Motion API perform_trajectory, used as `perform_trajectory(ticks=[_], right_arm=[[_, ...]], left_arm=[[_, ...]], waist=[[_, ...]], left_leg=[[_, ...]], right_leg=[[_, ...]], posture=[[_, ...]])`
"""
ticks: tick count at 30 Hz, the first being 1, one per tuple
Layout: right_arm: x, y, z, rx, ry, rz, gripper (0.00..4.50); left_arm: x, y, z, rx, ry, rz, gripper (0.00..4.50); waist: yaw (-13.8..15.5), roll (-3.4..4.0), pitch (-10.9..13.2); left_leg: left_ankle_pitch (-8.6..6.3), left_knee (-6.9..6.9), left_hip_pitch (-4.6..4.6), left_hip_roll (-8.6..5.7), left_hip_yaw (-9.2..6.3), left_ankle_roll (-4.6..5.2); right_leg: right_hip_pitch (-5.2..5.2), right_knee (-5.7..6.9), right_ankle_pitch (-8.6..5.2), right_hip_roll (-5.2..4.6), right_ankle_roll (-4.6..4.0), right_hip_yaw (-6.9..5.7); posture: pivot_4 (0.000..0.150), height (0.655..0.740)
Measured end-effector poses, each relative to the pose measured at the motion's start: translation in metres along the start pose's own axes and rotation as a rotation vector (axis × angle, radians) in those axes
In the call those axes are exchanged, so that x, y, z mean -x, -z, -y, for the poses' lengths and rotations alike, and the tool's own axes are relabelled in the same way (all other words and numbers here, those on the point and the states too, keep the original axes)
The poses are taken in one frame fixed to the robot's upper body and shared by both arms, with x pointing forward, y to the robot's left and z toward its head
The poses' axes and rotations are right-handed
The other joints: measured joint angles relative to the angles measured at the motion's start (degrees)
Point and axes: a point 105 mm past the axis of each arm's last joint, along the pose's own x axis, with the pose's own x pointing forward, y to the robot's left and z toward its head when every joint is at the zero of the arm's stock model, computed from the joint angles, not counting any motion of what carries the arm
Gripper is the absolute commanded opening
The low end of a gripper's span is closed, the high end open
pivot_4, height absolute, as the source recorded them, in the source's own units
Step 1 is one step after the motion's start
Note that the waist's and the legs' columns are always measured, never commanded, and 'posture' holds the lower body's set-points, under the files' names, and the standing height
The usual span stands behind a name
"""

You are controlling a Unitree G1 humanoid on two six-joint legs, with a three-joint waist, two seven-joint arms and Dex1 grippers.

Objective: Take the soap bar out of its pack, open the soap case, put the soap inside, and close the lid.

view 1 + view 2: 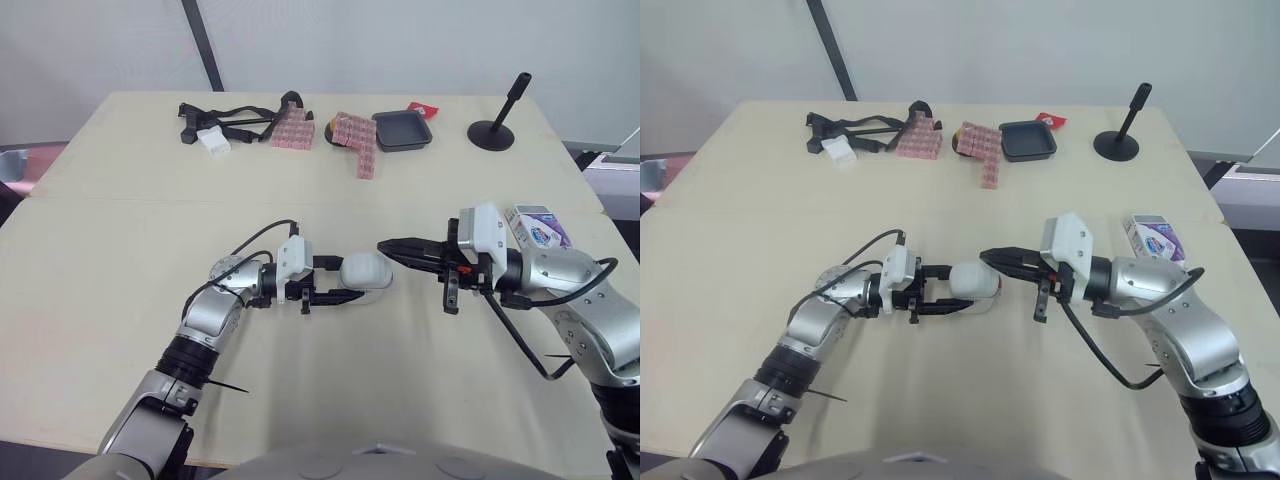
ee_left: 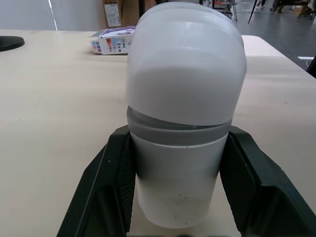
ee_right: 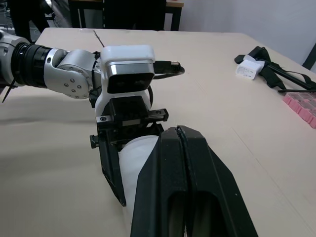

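Two tools meet over the middle of the table [image 1: 110,260]. The left tool [image 1: 345,281] clamps the white case [image 1: 366,272] by its lower half, one black finger on each side (the lid sits on, as the left wrist view shows it). The right tool [image 1: 388,246] has its fingers pressed together, and their tip is just above the lid, not touching it. The pack [image 1: 537,226] lies near the table's right edge, just beside the right arm.
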Motion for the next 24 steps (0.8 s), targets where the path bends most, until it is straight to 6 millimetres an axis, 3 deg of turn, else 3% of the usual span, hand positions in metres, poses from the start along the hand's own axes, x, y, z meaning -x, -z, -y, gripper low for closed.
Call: perform_trajectory(ticks=[24], right_arm=[[-0.014, 0.017, -0.002, 0.044, -0.076, -0.078, 0.03]], left_arm=[[0.001, 0.000, -0.001, -0.001, -0.008, -0.006, 1.90]], waist=[[-0.05, 0.00, 0.00]], left_leg=[[0.07, 0.00, 0.01, 0.00, -0.01, -0.17]], right_leg=[[0.01, 0.02, 0.01, 0.01, 0.01, 0.00]], posture=[[0.150, 0.7400]])
